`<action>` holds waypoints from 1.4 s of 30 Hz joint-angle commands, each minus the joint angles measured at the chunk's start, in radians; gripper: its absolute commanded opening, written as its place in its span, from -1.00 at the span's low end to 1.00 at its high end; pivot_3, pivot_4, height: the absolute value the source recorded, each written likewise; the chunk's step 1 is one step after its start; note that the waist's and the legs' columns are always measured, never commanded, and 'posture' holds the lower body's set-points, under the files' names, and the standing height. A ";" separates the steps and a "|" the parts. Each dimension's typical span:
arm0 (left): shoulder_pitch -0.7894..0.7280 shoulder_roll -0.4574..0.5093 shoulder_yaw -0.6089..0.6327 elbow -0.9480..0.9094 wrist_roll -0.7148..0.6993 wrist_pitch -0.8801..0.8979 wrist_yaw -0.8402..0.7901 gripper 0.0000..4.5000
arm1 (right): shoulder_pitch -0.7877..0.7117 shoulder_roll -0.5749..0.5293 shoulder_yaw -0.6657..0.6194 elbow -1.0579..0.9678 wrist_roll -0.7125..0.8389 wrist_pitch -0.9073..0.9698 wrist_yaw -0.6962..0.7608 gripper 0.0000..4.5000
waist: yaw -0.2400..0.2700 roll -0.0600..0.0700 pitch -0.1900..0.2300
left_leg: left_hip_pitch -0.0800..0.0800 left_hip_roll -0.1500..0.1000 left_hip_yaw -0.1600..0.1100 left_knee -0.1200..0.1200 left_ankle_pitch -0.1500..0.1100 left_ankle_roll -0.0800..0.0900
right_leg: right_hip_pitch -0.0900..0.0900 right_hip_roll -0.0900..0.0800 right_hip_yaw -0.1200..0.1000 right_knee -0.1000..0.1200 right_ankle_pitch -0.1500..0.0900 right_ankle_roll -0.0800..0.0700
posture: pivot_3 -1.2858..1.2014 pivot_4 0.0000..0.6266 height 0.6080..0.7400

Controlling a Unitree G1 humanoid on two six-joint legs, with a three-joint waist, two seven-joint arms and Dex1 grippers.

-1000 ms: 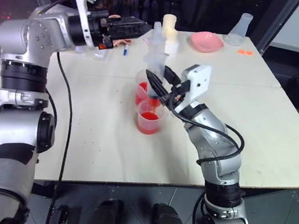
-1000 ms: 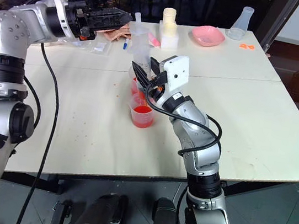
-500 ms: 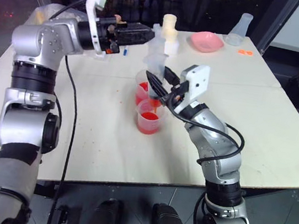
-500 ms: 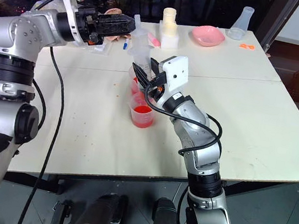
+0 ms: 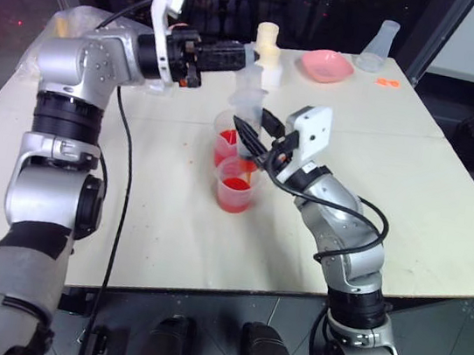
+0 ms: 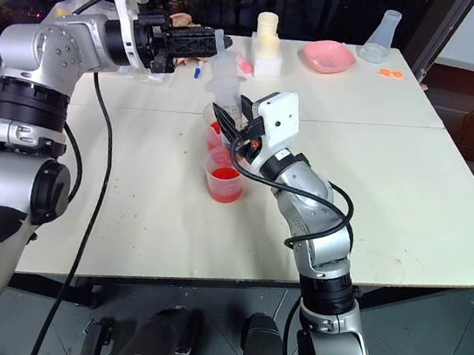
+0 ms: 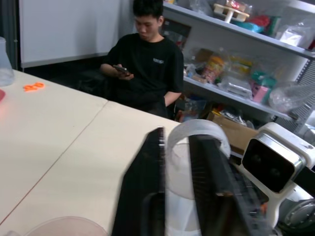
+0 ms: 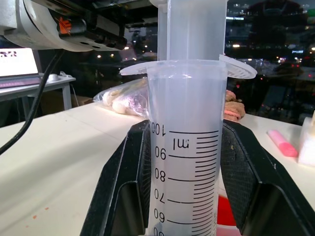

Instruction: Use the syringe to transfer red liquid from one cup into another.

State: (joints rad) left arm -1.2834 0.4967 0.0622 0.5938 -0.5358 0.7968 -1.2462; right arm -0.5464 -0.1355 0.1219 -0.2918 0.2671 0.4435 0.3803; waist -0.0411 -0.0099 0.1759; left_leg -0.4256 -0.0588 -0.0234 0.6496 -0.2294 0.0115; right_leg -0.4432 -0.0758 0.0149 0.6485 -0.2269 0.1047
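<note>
Two cups: the taller cup (image 5: 224, 140) and the shorter cup (image 5: 238, 186) stand touching mid-table (image 5: 446, 198), each holding red liquid (image 5: 237, 185)
Syringe (image 8: 187, 147): upright, tip down over the shorter cup, barrel clear
Right gripper (image 5: 252, 135): fingers clamped on the syringe barrel from both sides
Left gripper (image 5: 241, 57): fingers pinched on the white plunger (image 7: 194, 147) at the syringe's top
Person (image 7: 147, 64): seated beyond the table

A lab or workshop: a large pale table (image 5: 446, 198) carries a conical flask (image 5: 381, 43), a pink dish (image 5: 327, 65) and measuring cups, beside cluttered storage shelves (image 7: 246, 59) where a seated person (image 7: 147, 64) waits.
</note>
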 commanded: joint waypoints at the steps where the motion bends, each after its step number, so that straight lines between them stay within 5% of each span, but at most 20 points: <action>1: -0.015 -0.001 -0.007 -0.036 -0.011 0.010 -0.028 -0.99 | -0.022 0.012 0.002 -0.048 0.006 -0.025 0.000 -0.38 | 0.000 0.000 0.000 | 0.000 0.000 0.000 0.000 0.000 0.000 | 0.000 0.000 0.000 0.000 0.000 0.000 | 0.03 -0.52 1.00; 42: 0.103 -0.040 -0.066 -0.205 -0.016 0.095 -0.044 -0.99 | -0.117 0.071 -0.101 -0.156 0.154 0.184 -0.099 -0.38 | 0.000 0.000 0.000 | 0.000 0.000 0.000 0.000 0.000 0.000 | 0.000 0.000 0.000 0.000 0.000 0.000 | 0.03 -0.52 1.00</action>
State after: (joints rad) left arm -1.2070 0.4975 0.0524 0.4416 -0.5131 0.8481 -1.2410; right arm -0.5868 -0.0822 0.0736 -0.3731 0.3968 0.6598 0.3222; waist -0.0409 -0.0099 0.1759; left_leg -0.4256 -0.0586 -0.0236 0.6496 -0.2295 0.0115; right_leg -0.4432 -0.0761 0.0151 0.6486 -0.2270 0.1046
